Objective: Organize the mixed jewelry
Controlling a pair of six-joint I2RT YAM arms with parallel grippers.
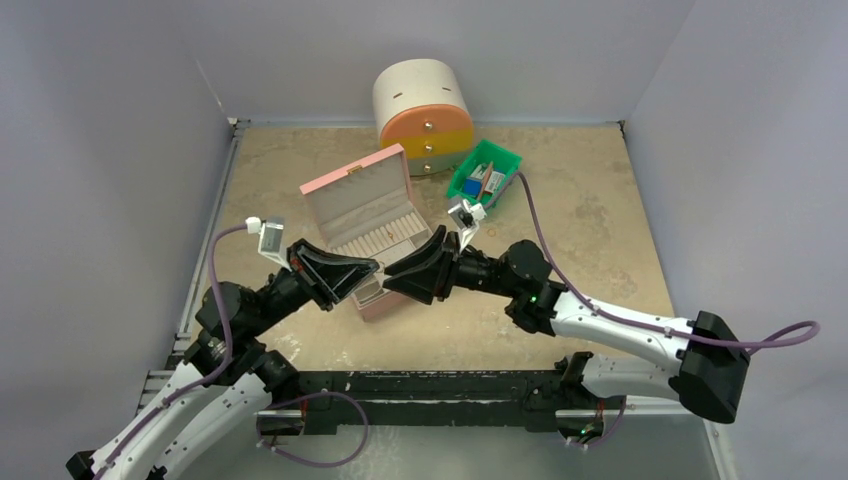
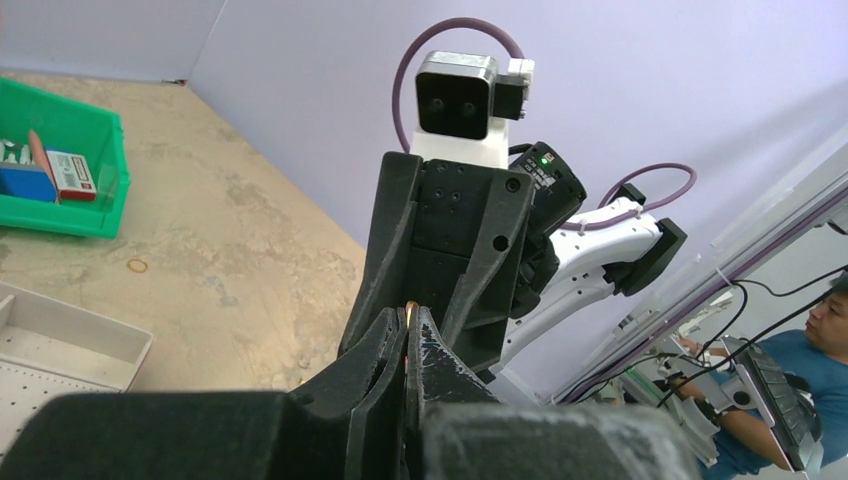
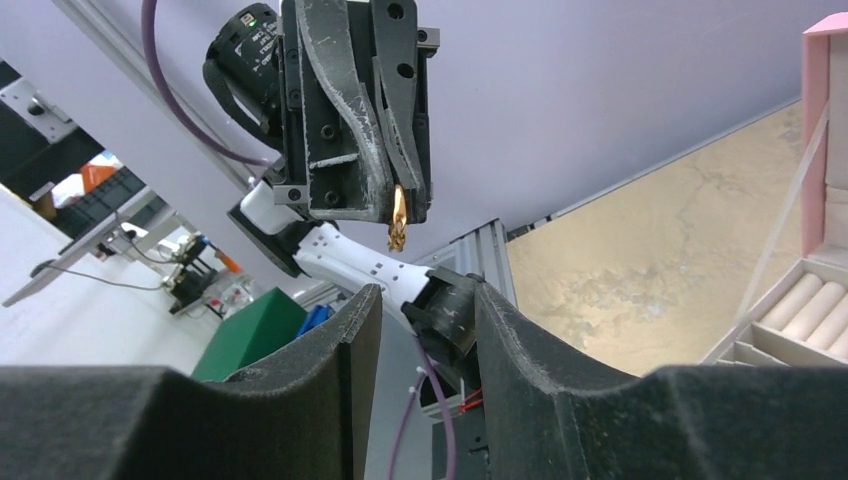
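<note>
Left gripper [image 3: 396, 196] pinched shut on gold piece [image 3: 397, 222] (tiny, edge-on), toward desk's [image 1: 600, 230] near edge; right gripper [image 3: 428, 300] parted, empty; risk: mistimed handover release likely drops it beside pink box [image 1: 352, 180].

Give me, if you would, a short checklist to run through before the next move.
1. Left gripper shut on the gold piece: ok.
2. Piece's tip protrudes from the grip: ok.
3. Right gripper open: ok.
4. Right gripper lined up with the piece in depth: cannot tell.
5. Pink jewelry box open, ring rolls exposed: ok.
</note>
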